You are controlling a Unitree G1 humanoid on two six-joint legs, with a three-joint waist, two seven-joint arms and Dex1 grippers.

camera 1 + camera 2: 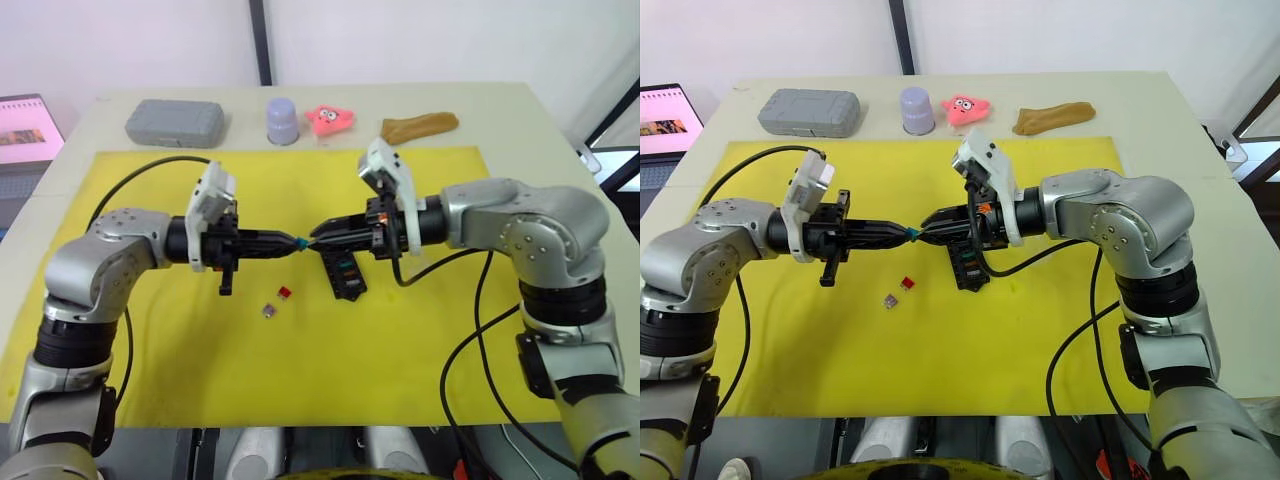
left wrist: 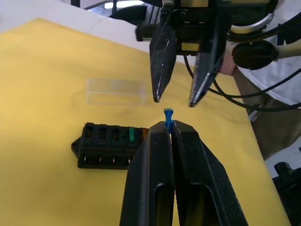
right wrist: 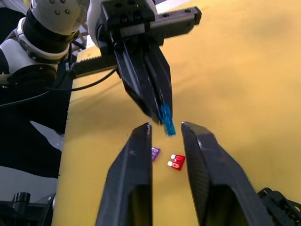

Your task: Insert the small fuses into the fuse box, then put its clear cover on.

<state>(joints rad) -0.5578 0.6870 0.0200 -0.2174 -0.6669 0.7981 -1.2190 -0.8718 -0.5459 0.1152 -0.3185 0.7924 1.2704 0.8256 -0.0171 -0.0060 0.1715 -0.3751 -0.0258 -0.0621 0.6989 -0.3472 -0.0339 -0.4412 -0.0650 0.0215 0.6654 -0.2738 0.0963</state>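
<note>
Left claw [image 2: 169,129]: pinched on a blue fuse [image 2: 167,117], tip to tip with the right claw.
Right claw [image 3: 165,129]: narrowly parted around that fuse, not touching.
Fuse box [image 2: 110,146]: on yellow mat [image 1: 420,350], below both claws.
Clear cover [image 2: 116,91]: just beside the box.
Red fuse [image 1: 284,292], purplish fuse [image 1: 268,311]: loose at box's 9 o'clock.

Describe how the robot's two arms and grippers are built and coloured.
Both arms have rounded silver-grey metal shells with black joint sections and loose black cables. A white camera housing sits on each wrist. The left gripper and right gripper each have two long, tapered black fingers.

Right end effector [image 3: 165,134] parted, left end effector [image 3: 162,113] pinching blue fuse [image 3: 167,120]
</note>
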